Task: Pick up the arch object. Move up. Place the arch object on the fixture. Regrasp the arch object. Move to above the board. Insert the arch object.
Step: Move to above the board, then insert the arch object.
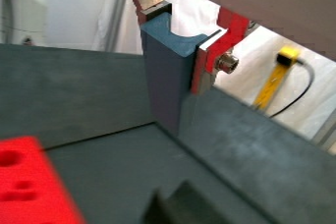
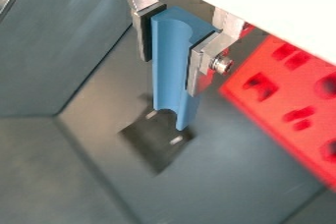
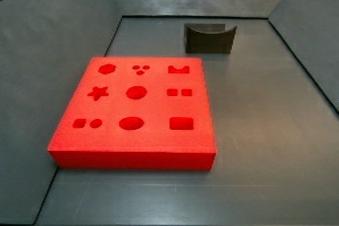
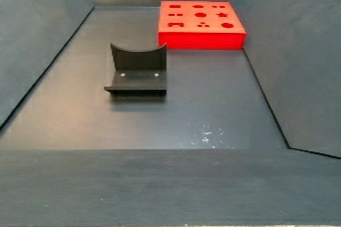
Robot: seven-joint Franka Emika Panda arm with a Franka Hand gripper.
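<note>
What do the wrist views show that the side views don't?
Only the wrist views: the gripper, up off the floor, shut on the arch object, which hangs upright between the silver fingers. Neither appears in either side view.

Only the side views: the whole board with all its recesses, and the fixture standing apart from it, its top dip bare.

Both: the red board and the dark fixture, though the wrist views catch only parts of them.

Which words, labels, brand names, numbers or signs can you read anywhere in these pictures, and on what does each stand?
None: no readable text shows in any view.
The red board bears only cut-out shapes, no letters or numbers.
The dark fixture is plain.
The blue arch object, clamped in the gripper in both wrist views, carries no marking.
The yellow cable beyond the table shows no legible print.
</note>
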